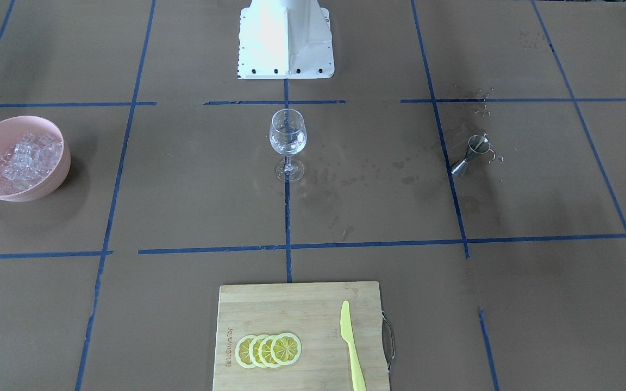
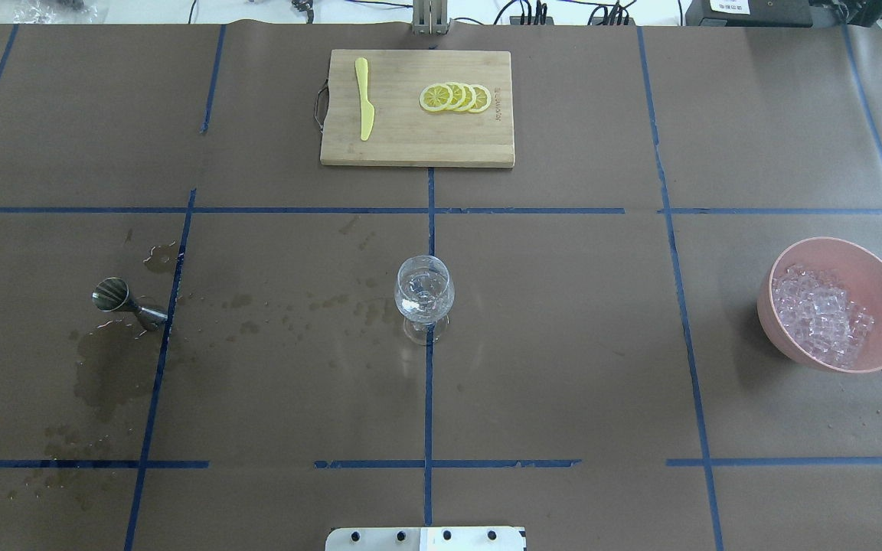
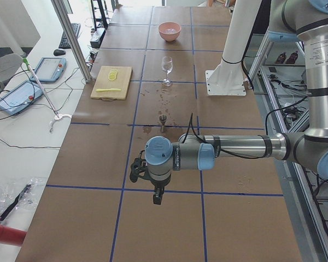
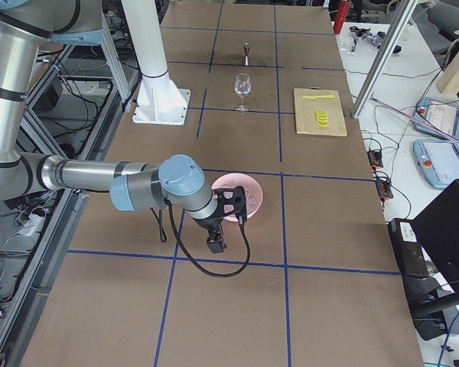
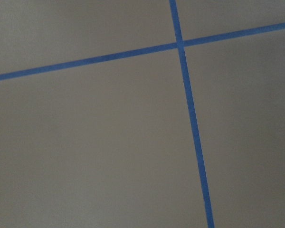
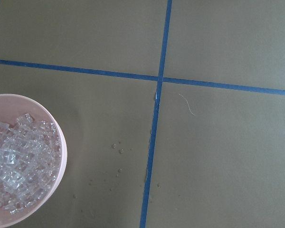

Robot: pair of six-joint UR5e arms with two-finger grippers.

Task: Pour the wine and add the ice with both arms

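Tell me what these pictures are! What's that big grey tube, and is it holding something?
Those are two robot arms, the left arm and right arm, seen from the table's ends. Four cameras look down on the table, and two ride on the wrists. There's a wine glass, a pink bowl of ice, a metal measuring cup, and a cutting board with lemon slices and a yellow knife. The left end effector and right end effector, the grabbing parts, seem to hold nothing; whether they're open, I cannot tell.
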